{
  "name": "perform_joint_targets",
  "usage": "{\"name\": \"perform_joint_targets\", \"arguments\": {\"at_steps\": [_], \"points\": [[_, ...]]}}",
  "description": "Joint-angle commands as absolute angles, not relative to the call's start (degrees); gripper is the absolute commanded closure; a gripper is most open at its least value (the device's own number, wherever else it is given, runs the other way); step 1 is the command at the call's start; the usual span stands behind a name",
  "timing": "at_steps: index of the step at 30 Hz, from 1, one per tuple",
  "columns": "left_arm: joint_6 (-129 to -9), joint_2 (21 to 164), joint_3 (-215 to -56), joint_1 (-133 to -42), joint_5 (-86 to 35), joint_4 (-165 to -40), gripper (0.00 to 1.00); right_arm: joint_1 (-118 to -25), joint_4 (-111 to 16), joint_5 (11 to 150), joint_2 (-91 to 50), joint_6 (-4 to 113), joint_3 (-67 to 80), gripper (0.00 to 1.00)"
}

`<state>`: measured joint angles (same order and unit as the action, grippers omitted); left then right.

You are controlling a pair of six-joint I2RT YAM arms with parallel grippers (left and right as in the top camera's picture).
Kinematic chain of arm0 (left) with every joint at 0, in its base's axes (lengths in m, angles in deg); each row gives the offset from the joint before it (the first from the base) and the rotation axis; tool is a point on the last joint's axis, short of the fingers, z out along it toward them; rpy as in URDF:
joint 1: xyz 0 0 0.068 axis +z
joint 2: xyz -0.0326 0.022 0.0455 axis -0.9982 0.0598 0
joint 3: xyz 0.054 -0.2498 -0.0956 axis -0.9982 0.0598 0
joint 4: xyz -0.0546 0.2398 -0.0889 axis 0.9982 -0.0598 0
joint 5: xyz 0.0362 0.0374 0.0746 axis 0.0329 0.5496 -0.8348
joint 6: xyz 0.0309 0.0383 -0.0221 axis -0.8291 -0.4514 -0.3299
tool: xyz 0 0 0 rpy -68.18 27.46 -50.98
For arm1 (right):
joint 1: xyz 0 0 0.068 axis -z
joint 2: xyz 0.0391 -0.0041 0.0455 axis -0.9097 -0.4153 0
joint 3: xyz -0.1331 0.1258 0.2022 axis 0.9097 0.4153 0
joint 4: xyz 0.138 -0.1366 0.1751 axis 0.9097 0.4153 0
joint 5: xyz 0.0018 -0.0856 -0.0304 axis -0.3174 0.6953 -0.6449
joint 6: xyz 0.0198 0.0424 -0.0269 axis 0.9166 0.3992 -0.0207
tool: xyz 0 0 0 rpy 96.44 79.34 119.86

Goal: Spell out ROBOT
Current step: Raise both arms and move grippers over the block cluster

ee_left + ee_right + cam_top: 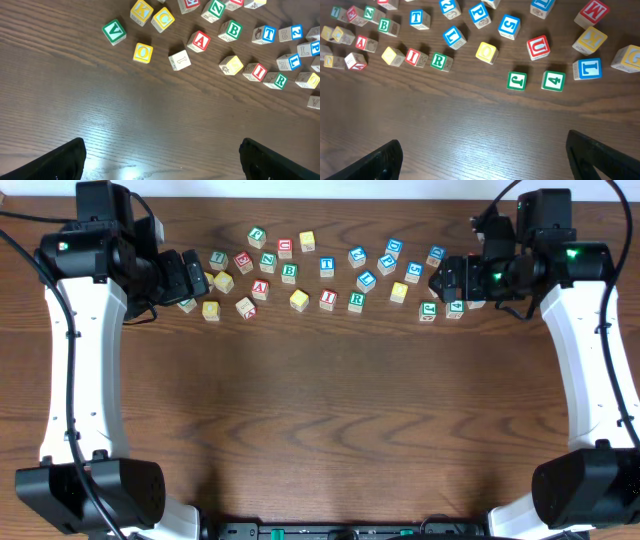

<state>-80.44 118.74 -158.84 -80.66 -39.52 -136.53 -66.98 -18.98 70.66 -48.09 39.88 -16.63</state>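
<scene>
Lettered wooden blocks lie scattered in a band across the far side of the table. A green R (357, 301) (438, 61) (279, 80) sits beside a red I (413, 56). A green B (289, 273) (232, 30) and a blue T (327, 267) (268, 34) (416, 17) lie mid-band. A yellow O (143, 52) (210, 310) lies at the left end and another yellow O (486, 52) near the right end. My left gripper (195, 277) (162, 160) is open and empty over the left end. My right gripper (447, 280) (482, 160) is open and empty over the right end.
Other blocks include a green V (114, 31), a red A (200, 41), a green J (517, 81), a green 4 (553, 80) and a red U (538, 46). Bare brown table (320, 410) spreads in front of the band.
</scene>
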Motion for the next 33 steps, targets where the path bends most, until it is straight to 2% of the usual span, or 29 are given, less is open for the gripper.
{"name": "perform_joint_targets", "arguments": {"at_steps": [1,7,14,33], "points": [[-79.26,118.32,-160.41,-80.53,-38.80,-136.75,0.03,-67.57,-19.09,74.25,-47.92,42.51,-17.57,0.02],[-79.28,118.32,-160.41,-80.53,-38.82,-136.70,0.03,-67.62,-19.94,78.25,-49.32,45.44,-17.57,0.08],[-79.28,118.32,-160.41,-80.53,-38.82,-135.65,0.03,-68.53,-20.62,80.63,-52.83,45.41,-17.57,0.09],[-79.30,118.35,-160.26,-80.53,-38.84,-134.39,0.03,-70.39,-26.93,83.84,-56.16,45.41,-17.57,0.08]]}}
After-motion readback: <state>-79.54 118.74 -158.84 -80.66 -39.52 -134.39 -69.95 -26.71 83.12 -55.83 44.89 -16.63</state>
